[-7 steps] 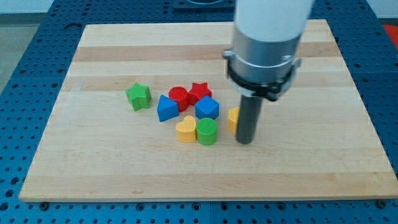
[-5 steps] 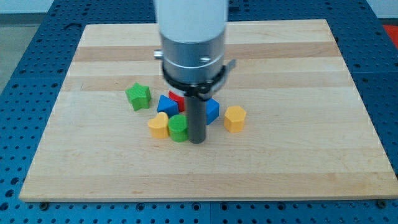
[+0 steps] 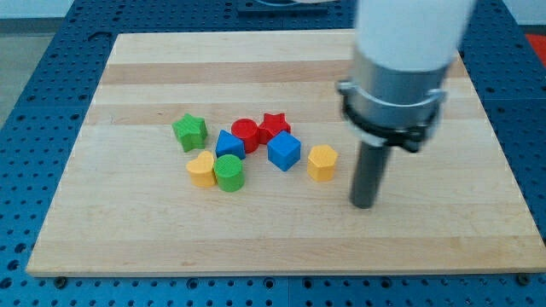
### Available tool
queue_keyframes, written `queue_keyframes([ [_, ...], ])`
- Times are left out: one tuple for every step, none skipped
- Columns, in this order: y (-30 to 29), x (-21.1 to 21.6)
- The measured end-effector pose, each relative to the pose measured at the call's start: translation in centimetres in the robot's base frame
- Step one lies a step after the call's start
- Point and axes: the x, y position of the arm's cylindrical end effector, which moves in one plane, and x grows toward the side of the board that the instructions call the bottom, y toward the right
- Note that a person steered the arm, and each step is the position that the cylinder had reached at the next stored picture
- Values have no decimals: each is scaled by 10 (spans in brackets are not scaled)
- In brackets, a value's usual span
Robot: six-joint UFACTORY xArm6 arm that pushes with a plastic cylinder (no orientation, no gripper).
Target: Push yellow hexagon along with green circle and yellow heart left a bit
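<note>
The yellow hexagon (image 3: pixel 322 162) sits near the board's middle. The green circle (image 3: pixel 229 172) and the yellow heart (image 3: pixel 201 169) stand side by side, touching, to the view's left of it. My tip (image 3: pixel 363 204) rests on the board to the right of and a little below the yellow hexagon, apart from it. It touches no block.
A blue cube (image 3: pixel 284 151) lies just left of the hexagon. A blue triangle-like block (image 3: pixel 228 143), a red circle (image 3: pixel 245 131) and a red star (image 3: pixel 274 126) cluster above the green circle. A green star (image 3: pixel 190 131) sits further left. All lie on the wooden board (image 3: pixel 128 239).
My tip swept left, pushing the green circle and yellow heart left, then came back right past the hexagon. The hexagon has barely moved.
</note>
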Motion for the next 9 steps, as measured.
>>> queue_keyframes([
  [31,-30],
  [29,-59],
  [-5,-61],
  [-37,-57],
  [-64,-44],
  [-77,-29],
  [-80,-14],
  [-66,-19],
  [-61,-37],
])
